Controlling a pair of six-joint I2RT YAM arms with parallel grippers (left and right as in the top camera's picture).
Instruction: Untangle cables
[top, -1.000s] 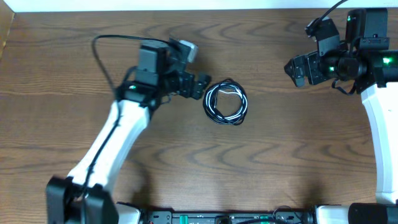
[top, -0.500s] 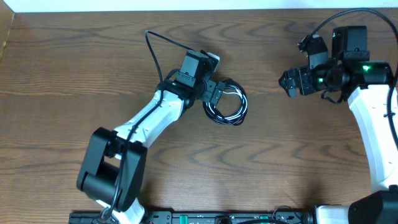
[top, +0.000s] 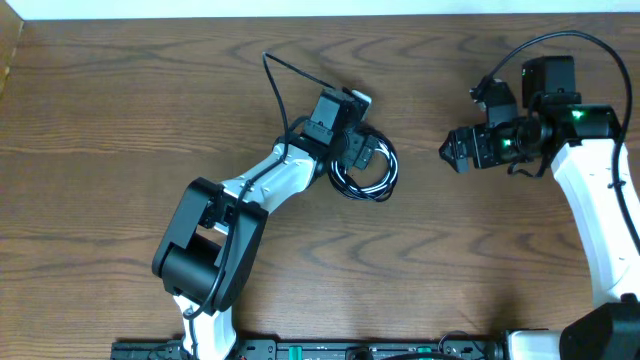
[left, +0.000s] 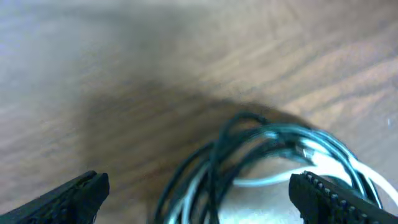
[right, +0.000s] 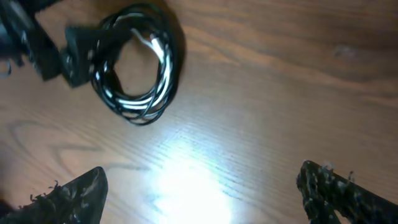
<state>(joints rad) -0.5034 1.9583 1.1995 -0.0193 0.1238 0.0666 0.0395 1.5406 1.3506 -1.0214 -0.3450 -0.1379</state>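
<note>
Hovering my left gripper (top: 360, 152), jaws apart, over cables (top: 392, 170): round coil just ahead between fingertips, no long axis. Right gripper (top: 452, 152), also spread, well apart.

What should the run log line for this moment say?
task: untangle cables | cable coil: bundled, black and white strands | left fingers: open, over coil, nothing gripped | right fingers: open, apart from coil

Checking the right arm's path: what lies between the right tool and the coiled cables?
Nothing but bare table separates the right tool from the cables, plain in the overhead view.
</note>
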